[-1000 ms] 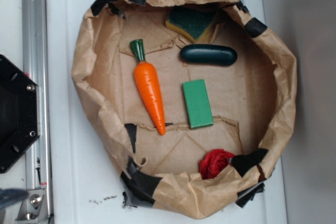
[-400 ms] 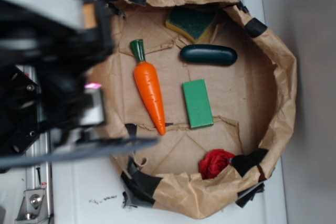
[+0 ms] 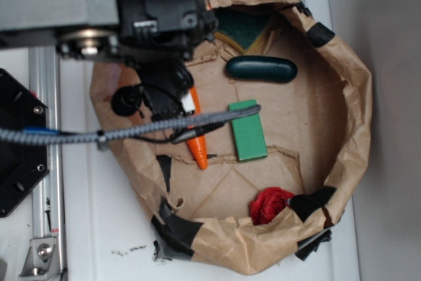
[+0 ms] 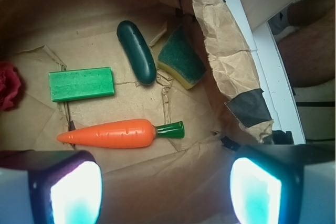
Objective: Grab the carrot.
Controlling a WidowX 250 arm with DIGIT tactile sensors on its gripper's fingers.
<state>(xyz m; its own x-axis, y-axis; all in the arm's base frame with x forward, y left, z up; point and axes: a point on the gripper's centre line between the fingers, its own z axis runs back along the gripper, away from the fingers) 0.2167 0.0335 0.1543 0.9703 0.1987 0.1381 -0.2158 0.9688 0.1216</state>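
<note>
Wrist view: wide-open, empty gripper point(image 4: 165, 187) above crumpled brown paper point(image 4: 220, 51) on a white surface point(image 4: 247, 30), carrot point(image 4: 113, 134) just ahead.

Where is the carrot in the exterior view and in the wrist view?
Exterior: the carrot is left of centre, mostly hidden by the arm; only its pointed tip shows.
Wrist: fully visible at lower centre, lying sideways, stem to the right.
Shared landmark: the green block lies alongside it in both.

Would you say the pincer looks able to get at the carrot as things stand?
Probably yes: the pincer is open above the carrot, which lies alone on the paper, apart from the green block.
</note>
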